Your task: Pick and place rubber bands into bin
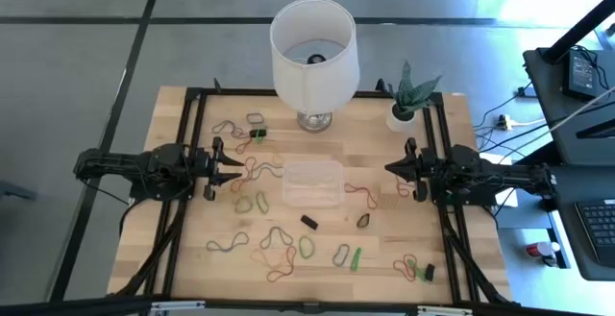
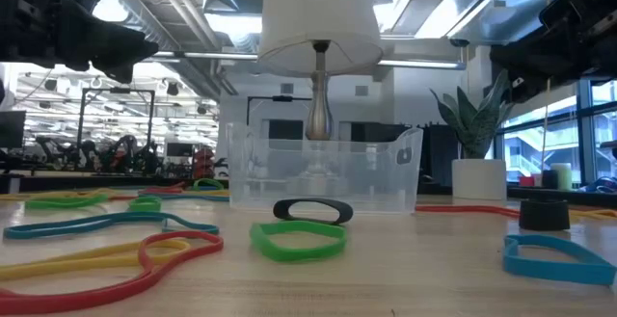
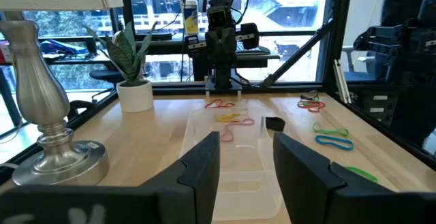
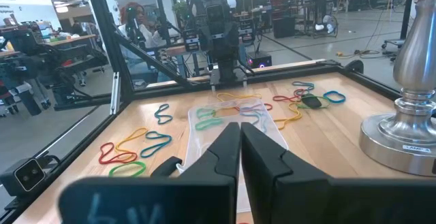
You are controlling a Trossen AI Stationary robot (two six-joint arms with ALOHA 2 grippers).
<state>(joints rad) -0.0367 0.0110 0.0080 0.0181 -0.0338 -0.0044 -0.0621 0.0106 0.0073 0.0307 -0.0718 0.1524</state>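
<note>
So, the bin (image 1: 311, 182) sits mid-table, clear plastic tub w/ rounded corners, just in front of the lamp (image 1: 313, 57). In the high view nothing shows inside it; the low view gives only see-through walls, w/ the lamp base visible through them. White plant pot (image 1: 403, 116) holds a spiky green plant, at the far right of the table.

The rubber bands (image 1: 280, 237) lie loose all over the wood around the bin, none touching it as far as I can tell: thin loops, red, orange, green, yellow, blue-ish, a few black. Most lie flat, some stretched into long ovals, some overlapping in pairs. A cluster sits near the lamp on the left, another row along the near edge, a red/orange pair just right of the bin.

Left gripper (image 1: 233, 170) hovers left of the bin, fingers (image 3: 201, 163) apart, holding nothing. Right gripper (image 1: 390, 168) hovers right of the bin, fingers (image 4: 223, 149) pressed together, nothing btw them.
</note>
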